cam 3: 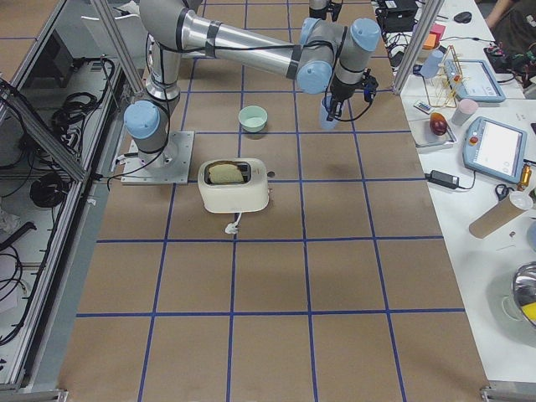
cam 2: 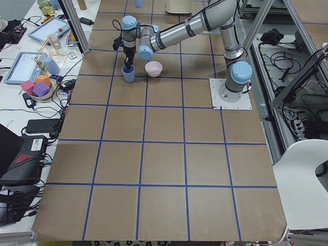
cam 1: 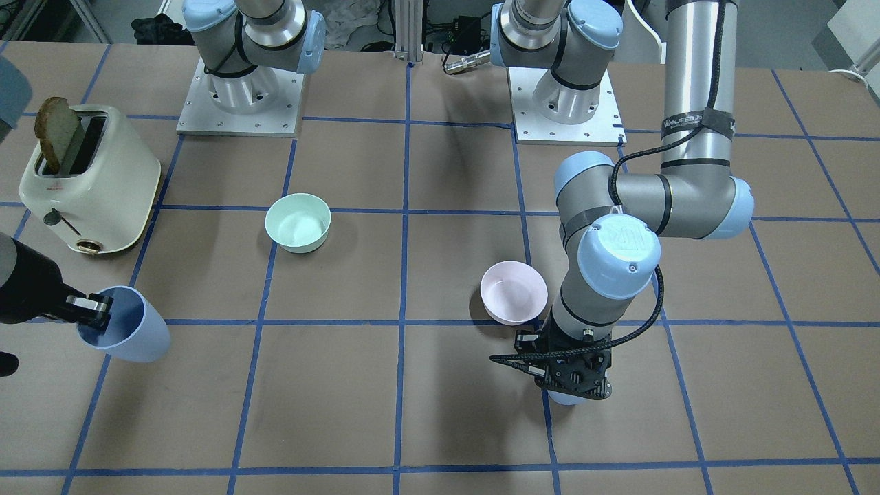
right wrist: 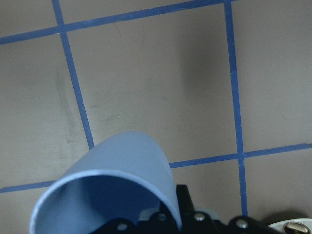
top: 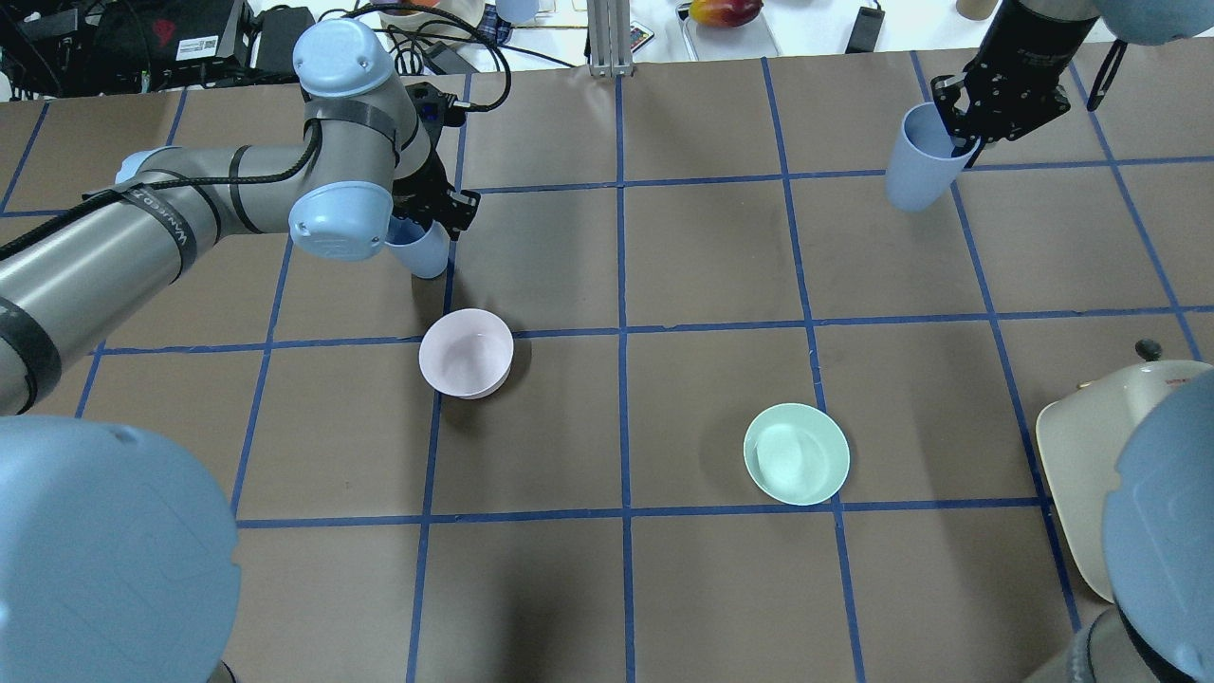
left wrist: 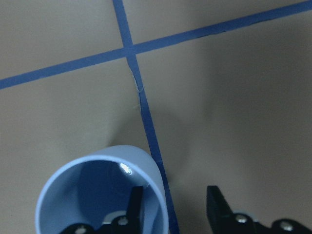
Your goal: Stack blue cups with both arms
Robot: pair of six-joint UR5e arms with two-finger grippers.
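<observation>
First blue cup (top: pixel 422 251) empty, upright, 10 o'clock; left end effector (left wrist: pixel 173 195) wide, straddling rim. Second blue cup (top: pixel 915 166) tilted, gripped by right end effector (top: pixel 958 133), 1 o'clock, near tabletop (top: pixel 711 256) far edge.

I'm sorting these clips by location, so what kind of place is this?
Most likely a robotics lab: the left arm and right arm are bolted to a table gridded with blue tape, with aluminium framing and a bench of tablets and cables beside it.

the left arm (cam 1: pixel 694 82) and right arm (cam 1: pixel 271 31) were silver-grey tubes with pale-blue joint caps (cam 1: pixel 614 256). a black cable (cam 1: pixel 661 297) ran strapped along the left one.
</observation>
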